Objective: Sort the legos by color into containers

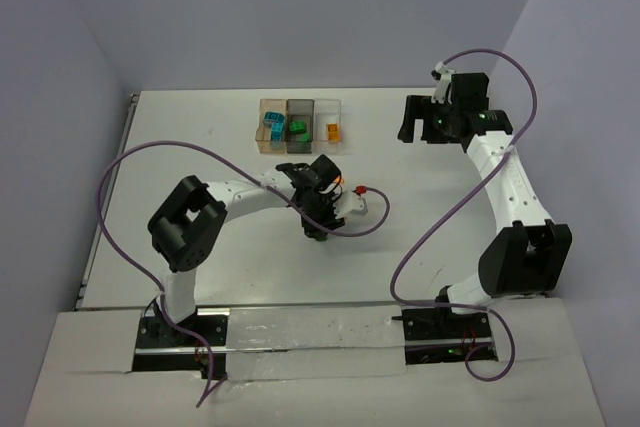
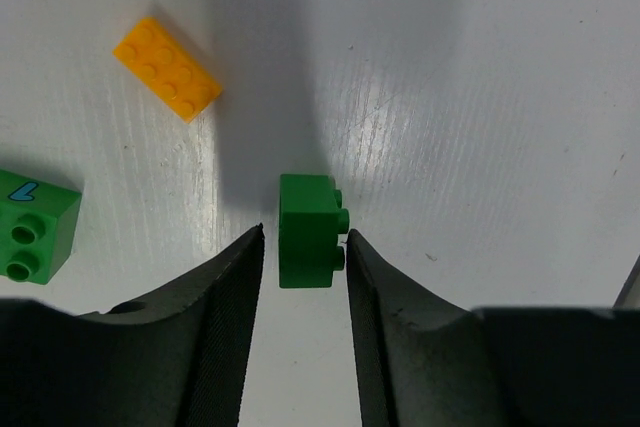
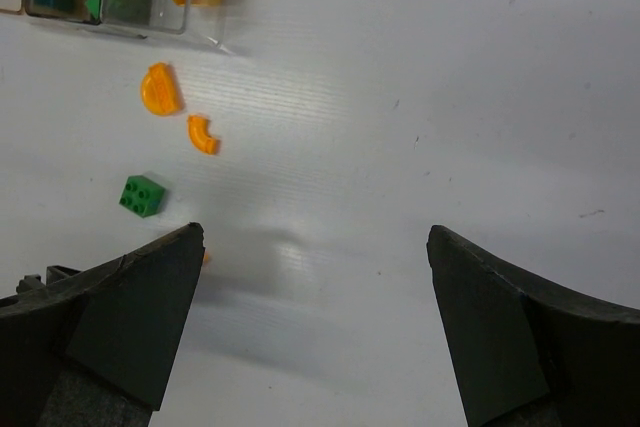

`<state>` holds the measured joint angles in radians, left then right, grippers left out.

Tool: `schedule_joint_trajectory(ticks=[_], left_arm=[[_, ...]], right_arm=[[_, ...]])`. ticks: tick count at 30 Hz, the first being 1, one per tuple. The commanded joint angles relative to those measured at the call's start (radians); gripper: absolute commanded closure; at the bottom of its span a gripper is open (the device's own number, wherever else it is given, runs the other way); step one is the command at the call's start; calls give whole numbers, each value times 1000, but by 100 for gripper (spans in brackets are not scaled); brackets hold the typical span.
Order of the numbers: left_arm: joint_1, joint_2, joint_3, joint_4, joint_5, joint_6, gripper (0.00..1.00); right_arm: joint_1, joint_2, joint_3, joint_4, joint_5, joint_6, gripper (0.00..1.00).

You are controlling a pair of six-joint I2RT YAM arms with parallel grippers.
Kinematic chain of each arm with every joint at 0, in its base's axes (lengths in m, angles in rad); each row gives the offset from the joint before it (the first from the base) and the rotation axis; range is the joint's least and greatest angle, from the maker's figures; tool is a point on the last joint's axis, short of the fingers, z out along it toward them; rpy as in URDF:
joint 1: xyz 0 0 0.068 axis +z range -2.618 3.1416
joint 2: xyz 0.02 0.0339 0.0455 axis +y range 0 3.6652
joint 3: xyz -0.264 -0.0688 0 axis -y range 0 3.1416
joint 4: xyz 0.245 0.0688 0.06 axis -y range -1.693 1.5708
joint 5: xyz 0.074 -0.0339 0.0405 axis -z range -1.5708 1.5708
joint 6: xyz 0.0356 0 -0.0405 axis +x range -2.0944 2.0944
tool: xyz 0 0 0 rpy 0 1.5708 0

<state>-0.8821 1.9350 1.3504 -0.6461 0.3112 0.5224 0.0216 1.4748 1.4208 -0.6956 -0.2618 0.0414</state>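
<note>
— Green, that small brick (image 2: pixel 308 209) under the left arm: where did it lie?
— It lay on the white table (image 2: pixel 480 97) with its studs turned sideways, right between the fingers of the left gripper (image 2: pixel 304 242). The jaws stood narrow around it. One finger (image 2: pixel 385 297) touched the studs, while a sliver of table showed between the brick and the other finger.
— And beside it?
— An orange brick (image 2: pixel 167 68) lay apart, farther out. A second green brick (image 2: pixel 35 227), with a teal mark on its side, sat at the edge of the left wrist view.
— What of the right gripper (image 3: pixel 315 247)?
— It hung spread wide above the table and held nothing. An orange half-disc (image 3: pixel 160 89) and an orange curved piece (image 3: pixel 203 134) lay loose near the containers (image 1: pixel 287 105).
— Those stood where?
— They stood in a row at the far side. Teal legos (image 1: pixel 272 128) sat in the orange-brown box (image 1: pixel 264 107), green legos (image 1: pixel 297 129) in the grey box (image 1: pixel 300 107), and an orange lego (image 1: pixel 333 132) in the clear box (image 1: pixel 327 107).
</note>
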Motion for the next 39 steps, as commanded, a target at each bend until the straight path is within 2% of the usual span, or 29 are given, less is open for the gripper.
schedule_joint_trajectory(ticks=[1,3,6,7,9,12,16,22,25,28,39], left_arm=[[-8,12,-5,27,-2,23,60],[-8,13,-2,24,3,24,66],[-6,5,16,7,9,28,83],[-2,-4,28,-9,9,27,92],[25,-26,72,-33,29,23,100],[80,-56,161,-70,73,-9,100],[238,-66,313,-45,22,-104,100],[377,74,619,7,-222,-261,100],[401,143,711,35,-298,-326,100],[422,204,765,63,-307,-374,100],[427,360,896,73,-292,-376,98]], right_arm=[[-6,8,43,16,-20,9,0],[-7,11,44,16,-22,10,0],[-7,17,47,15,-27,11,0],[-6,20,50,13,-29,11,0],[-6,22,56,10,-31,11,0],[-6,22,58,10,-31,9,0],[-6,21,60,8,-41,9,0],[-6,24,57,16,-36,8,0],[-6,22,52,18,-33,8,0],[-6,21,52,15,-34,7,0],[-6,32,48,16,-33,5,0]])
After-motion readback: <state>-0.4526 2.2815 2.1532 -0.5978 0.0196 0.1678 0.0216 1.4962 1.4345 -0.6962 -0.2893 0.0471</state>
